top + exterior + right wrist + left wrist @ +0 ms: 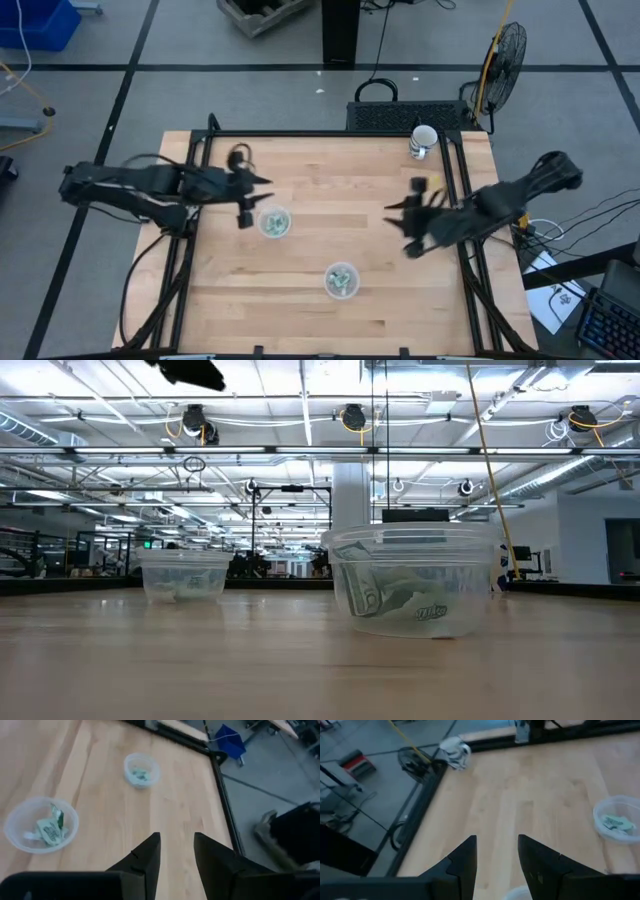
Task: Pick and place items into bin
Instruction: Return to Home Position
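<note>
Two clear round cups stand on the wooden table, one left of centre and one nearer the front. Light-green wrapped packets lie inside both, as the right wrist view shows in the nearer cup and the farther cup. My left gripper is open and empty above the table, just beyond the left cup, whose rim shows in the left wrist view. My right gripper is open and empty above the table's right part. No loose packet shows on the table.
A white mug stands at the table's far right corner. A black frame runs along the table's edges. In the low view both cups stand on the table, and a dark arm part hangs at the top.
</note>
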`<state>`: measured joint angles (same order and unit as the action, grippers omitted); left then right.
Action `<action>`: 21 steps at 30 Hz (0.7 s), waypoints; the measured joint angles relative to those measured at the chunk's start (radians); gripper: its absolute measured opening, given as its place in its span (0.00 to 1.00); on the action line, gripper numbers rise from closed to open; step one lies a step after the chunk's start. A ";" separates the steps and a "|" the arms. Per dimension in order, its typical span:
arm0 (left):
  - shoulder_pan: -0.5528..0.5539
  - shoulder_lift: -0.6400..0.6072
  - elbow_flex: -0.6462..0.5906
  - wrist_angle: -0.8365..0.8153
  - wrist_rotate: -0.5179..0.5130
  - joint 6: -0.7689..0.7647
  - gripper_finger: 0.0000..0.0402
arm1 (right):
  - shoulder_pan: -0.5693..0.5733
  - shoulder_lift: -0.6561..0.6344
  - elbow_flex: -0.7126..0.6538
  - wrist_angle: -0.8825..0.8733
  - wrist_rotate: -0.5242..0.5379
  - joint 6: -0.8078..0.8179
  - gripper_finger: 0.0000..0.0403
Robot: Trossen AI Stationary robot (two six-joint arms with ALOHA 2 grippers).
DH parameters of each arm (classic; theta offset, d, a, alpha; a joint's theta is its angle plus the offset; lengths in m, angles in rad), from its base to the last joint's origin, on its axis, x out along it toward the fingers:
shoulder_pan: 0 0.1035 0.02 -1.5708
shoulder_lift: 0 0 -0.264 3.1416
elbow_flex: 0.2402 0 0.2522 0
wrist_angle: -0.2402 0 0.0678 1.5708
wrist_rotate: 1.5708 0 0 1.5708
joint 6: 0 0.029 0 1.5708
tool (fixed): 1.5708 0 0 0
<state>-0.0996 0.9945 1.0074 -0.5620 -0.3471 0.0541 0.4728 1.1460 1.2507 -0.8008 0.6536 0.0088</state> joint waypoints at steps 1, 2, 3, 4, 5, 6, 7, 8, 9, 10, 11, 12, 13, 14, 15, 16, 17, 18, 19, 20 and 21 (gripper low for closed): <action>0.000 -0.025 0.007 -0.020 -0.006 0.001 0.37 | 0.000 -0.037 0.000 -0.019 0.000 0.027 0.28; 0.000 -0.049 0.015 -0.053 -0.010 0.000 0.37 | 0.000 -0.072 0.000 -0.043 -0.001 0.051 0.28; 0.000 -0.074 0.019 -0.101 -0.015 -0.004 0.37 | 0.000 -0.106 -0.002 -0.061 -0.001 0.078 0.28; 0.000 -0.100 0.021 -0.150 -0.023 -0.013 0.37 | 0.000 -0.141 -0.008 -0.064 -0.001 0.106 0.27; 0.000 -0.122 0.025 -0.196 -0.029 -0.022 0.37 | 0.000 -0.177 -0.020 -0.061 -0.001 0.129 0.27; 0.000 -0.145 0.026 -0.243 -0.043 -0.038 0.37 | 0.000 -0.212 -0.037 -0.058 -0.001 0.147 0.27; 0.000 -0.168 0.026 -0.295 -0.056 -0.055 0.37 | 0.000 -0.246 -0.061 -0.047 -0.001 0.159 0.27; 0.000 -0.188 0.026 -0.352 -0.070 -0.075 0.37 | 0.000 -0.281 -0.089 -0.031 -0.004 0.162 0.27; 0.000 -0.204 0.025 -0.401 -0.080 -0.098 0.37 | 0.000 -0.313 -0.121 -0.015 -0.017 0.162 0.27; 0.000 -0.220 0.025 -0.436 -0.087 -0.124 0.37 | 0.000 -0.348 -0.160 0.007 -0.039 0.162 0.28; 0.000 -0.234 0.025 -0.467 -0.097 -0.156 0.37 | 0.000 -0.381 -0.203 0.032 -0.062 0.160 0.28; 0.000 -0.245 0.017 -0.483 -0.105 -0.193 0.37 | 0.000 -0.412 -0.250 0.070 -0.083 0.159 0.28; 0.000 -0.255 0.010 -0.494 -0.112 -0.229 0.37 | 0.000 -0.444 -0.300 0.118 -0.099 0.156 0.28; 0.000 -0.265 0.001 -0.493 -0.117 -0.263 0.37 | 0.000 -0.477 -0.354 0.175 -0.113 0.150 0.28; 0.000 -0.273 -0.010 -0.489 -0.121 -0.290 0.37 | 0.000 -0.509 -0.412 0.232 -0.121 0.136 0.27; 0.000 -0.279 -0.022 -0.482 -0.126 -0.314 0.37 | 0.000 -0.542 -0.472 0.299 -0.135 0.121 0.27; 0.000 -0.284 -0.036 -0.473 -0.128 -0.331 0.37 | 0.000 -0.570 -0.530 0.368 -0.134 0.102 0.27; 0.000 -0.289 -0.052 -0.451 -0.133 -0.342 0.37 | 0.000 -0.597 -0.587 0.442 -0.133 0.083 0.27; 0.000 -0.297 -0.069 -0.426 -0.134 -0.346 0.37 | -0.001 -0.623 -0.640 0.504 -0.131 0.065 0.27; 0.000 -0.308 -0.081 -0.400 -0.136 -0.345 0.37 | -0.002 -0.649 -0.686 0.556 -0.131 0.051 0.27; 0.000 -0.317 -0.091 -0.376 -0.137 -0.344 0.37 | -0.003 -0.675 -0.724 0.593 -0.131 0.046 0.28</action>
<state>-0.0994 0.6772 0.9165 -0.9382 -0.4838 -0.2898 0.4702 0.4706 0.5266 -0.2075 0.5229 0.0547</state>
